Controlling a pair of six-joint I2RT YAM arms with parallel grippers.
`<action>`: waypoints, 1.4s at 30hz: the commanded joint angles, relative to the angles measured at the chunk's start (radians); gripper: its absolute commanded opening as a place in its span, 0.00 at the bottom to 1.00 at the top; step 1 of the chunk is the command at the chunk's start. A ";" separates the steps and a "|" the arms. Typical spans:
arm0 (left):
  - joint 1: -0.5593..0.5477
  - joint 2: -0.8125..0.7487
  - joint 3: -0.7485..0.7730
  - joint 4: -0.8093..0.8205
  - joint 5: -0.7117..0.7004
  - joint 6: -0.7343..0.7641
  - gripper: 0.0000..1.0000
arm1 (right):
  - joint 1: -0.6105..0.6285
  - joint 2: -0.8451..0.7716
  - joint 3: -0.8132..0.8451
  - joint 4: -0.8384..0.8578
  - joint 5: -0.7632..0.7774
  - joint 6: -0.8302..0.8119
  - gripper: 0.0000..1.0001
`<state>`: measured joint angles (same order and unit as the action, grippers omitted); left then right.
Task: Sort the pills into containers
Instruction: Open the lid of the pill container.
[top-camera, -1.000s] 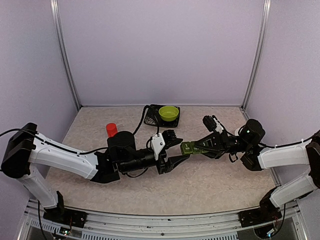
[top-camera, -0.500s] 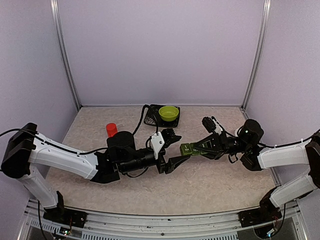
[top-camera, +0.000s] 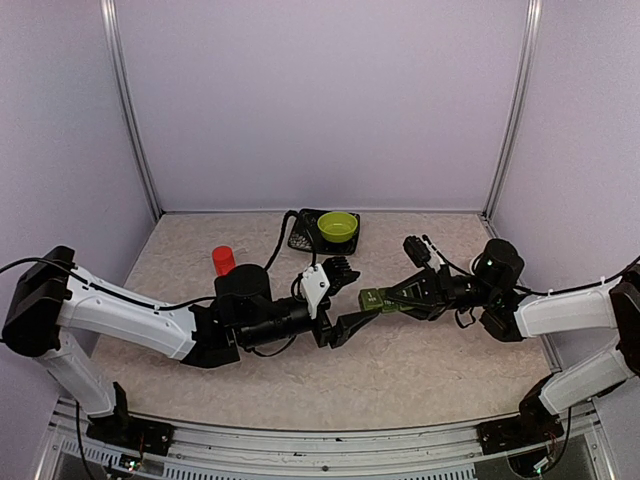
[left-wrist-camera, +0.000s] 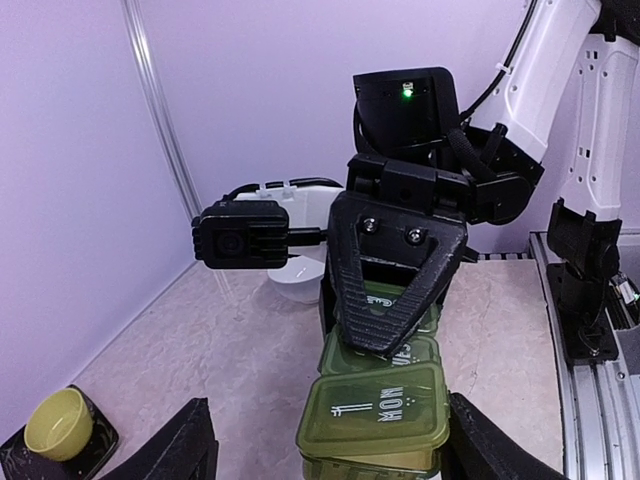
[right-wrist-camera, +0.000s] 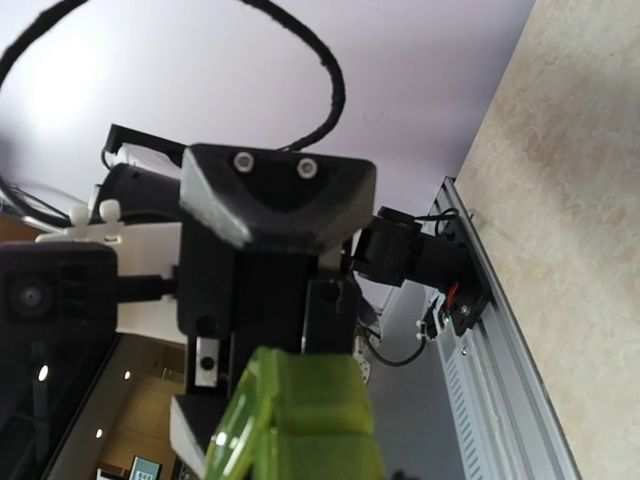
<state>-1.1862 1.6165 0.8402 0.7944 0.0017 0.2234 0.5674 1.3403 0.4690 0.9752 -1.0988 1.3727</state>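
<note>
Right fingers (left-wrist-camera: 395, 285) clamp the green containers (left-wrist-camera: 375, 418); left fingers (left-wrist-camera: 175, 447) stand wide apart on either side of their end.

Mid-counter is blocked: left hand (top-camera: 350, 297) and right hand (top-camera: 395, 294) meet head-on, with the containers (top-camera: 373, 297) clamped in the right hand and sitting between the left hand's spread fingers. At the rear stand a red cup (top-camera: 223, 259) and a green bowl (top-camera: 338, 226) on a black tray (top-camera: 300, 239). There is passable room on the near counter (top-camera: 400, 370) strip and in the back right corner. Walls (top-camera: 320, 100) close three sides.
</note>
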 joint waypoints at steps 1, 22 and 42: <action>0.003 -0.021 0.000 0.039 -0.076 -0.016 0.74 | 0.006 0.018 -0.007 -0.030 -0.019 -0.034 0.22; 0.007 -0.047 0.005 0.036 -0.102 -0.038 0.84 | 0.006 0.039 0.009 -0.068 -0.024 -0.064 0.23; 0.055 0.030 0.064 -0.034 -0.174 -0.104 0.83 | 0.006 0.011 0.010 -0.116 -0.029 -0.109 0.23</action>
<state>-1.1381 1.6230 0.8707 0.7898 -0.1654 0.1356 0.5674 1.3750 0.4690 0.8570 -1.1049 1.2804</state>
